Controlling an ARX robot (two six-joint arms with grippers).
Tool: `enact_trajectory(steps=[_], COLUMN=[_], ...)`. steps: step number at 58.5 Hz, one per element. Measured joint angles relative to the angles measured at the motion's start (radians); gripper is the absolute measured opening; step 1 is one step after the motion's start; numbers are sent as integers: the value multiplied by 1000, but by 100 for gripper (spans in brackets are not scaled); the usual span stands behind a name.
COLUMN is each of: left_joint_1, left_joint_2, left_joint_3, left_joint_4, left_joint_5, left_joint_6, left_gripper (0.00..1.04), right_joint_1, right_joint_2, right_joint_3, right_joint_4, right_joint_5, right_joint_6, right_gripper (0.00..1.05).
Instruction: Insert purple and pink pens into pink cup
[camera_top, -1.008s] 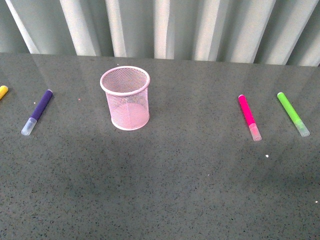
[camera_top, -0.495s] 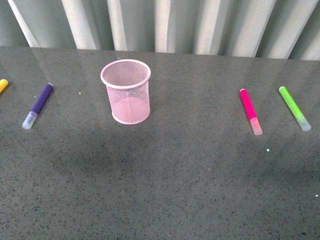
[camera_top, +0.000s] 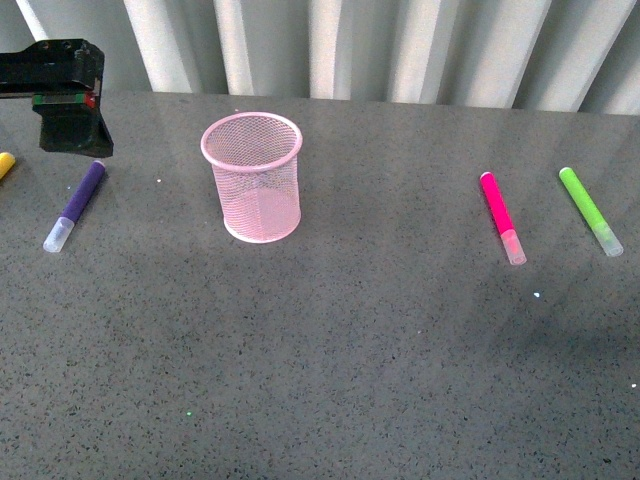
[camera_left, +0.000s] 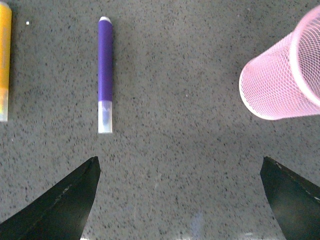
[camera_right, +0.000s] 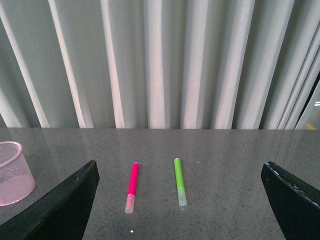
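Observation:
The pink cup (camera_top: 251, 178) stands upright on the grey table, left of centre. The purple pen (camera_top: 75, 205) lies to its left, clear cap toward me. Far to the right lies the pink pen (camera_top: 501, 216), cap toward me too. My left arm's black body (camera_top: 62, 98) hangs above the purple pen's far end. In the left wrist view my left gripper (camera_left: 179, 159) is open over bare table, with the purple pen (camera_left: 105, 65) and the cup (camera_left: 280, 80) ahead of it. My right gripper (camera_right: 180, 163) is open, well back from the pink pen (camera_right: 132, 184).
A lime-green marker (camera_top: 590, 210) lies right of the pink pen. A yellow marker (camera_top: 5, 165) sits at the left edge, beside the purple pen. Pale pleated curtains (camera_top: 330, 45) hang behind the table's far edge.
My left arm's black body has come into the front view at the top left, above the purple pen. The pens and cup lie as before.

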Motion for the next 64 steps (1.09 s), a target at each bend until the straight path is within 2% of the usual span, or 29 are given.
enact_trajectory(steps=[32,45,64], left_joint_1=[32,50,77], left_joint_2=[394,492,558], left_joint_3=[409,506,542], left_joint_4=[-126,-153,-158], left_joint_5=[-64,-74,-68], left_joint_6=[79,97,97], left_gripper=[98,98,98], right_joint_1=[0,0,0], right_joint_2=[0,0,0], right_joint_3=[0,0,0], right_joint_4=[0,0,0], right_joint_5=[0,0,0], right_joint_6=[0,0,0], right_gripper=[98,98,98])
